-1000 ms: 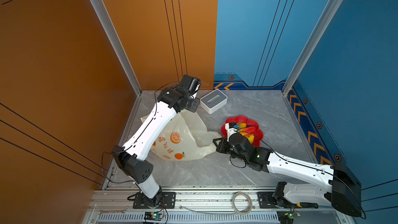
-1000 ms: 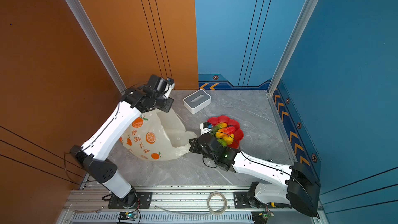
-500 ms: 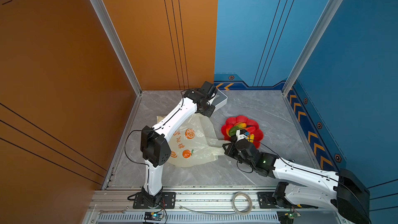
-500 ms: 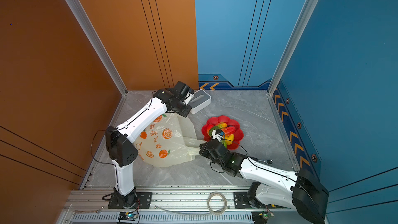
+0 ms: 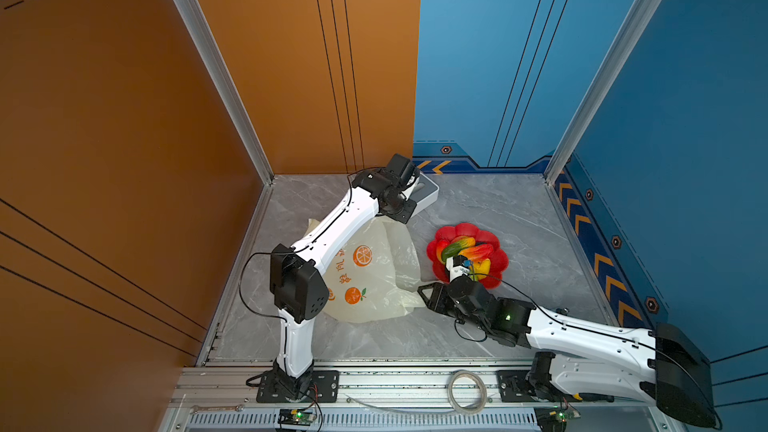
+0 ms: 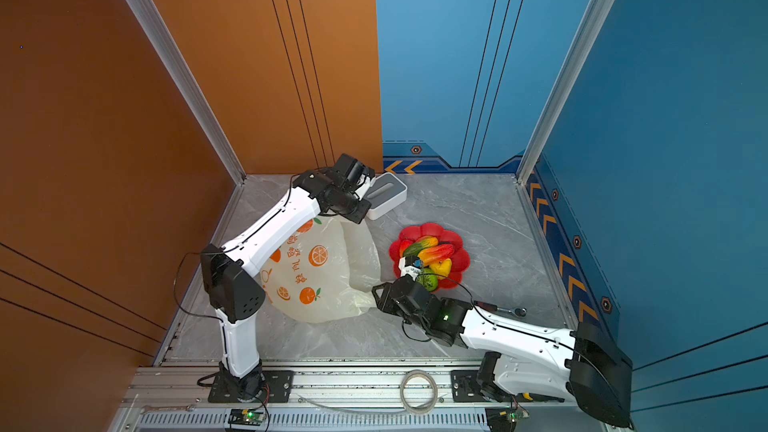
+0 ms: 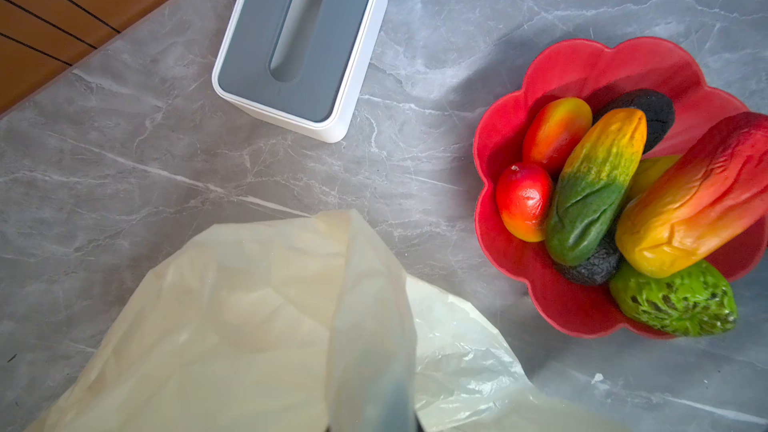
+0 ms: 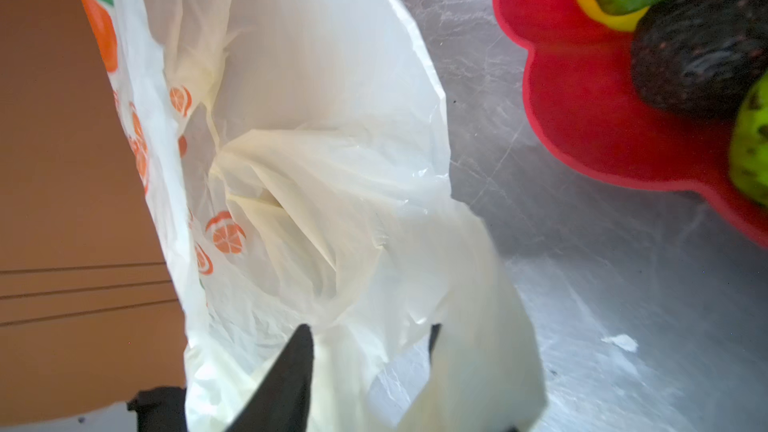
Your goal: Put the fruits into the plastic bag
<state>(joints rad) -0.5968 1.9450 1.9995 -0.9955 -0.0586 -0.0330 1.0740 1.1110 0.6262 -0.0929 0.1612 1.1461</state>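
The fruits (image 7: 594, 189) lie piled in a red flower-shaped dish (image 7: 582, 60). Long red-yellow-green ones are on top, a dark fruit (image 7: 654, 112) is beneath them, and a bumpy green fruit (image 7: 673, 305) sits at the rim. The dish stands on the grey marble surface (image 5: 498, 209), just beside the plastic bag (image 5: 374, 280). In both top views the bag lies crumpled to the left of the dish with its orange prints facing up.

The left claw (image 5: 401, 214) is clamped on the bag's far edge and holds that film up off the surface. In the left wrist view the plastic rises toward it.

The right claw (image 8: 368, 334) is at the bag's near corner. Its two dark fingers (image 8: 297, 367) stand apart, with loose film draped between and over them and nothing pinched.

A white-and-grey box (image 7: 299, 43) sits beyond the bag near the back wall, partly hidden by the left arm in the top views.
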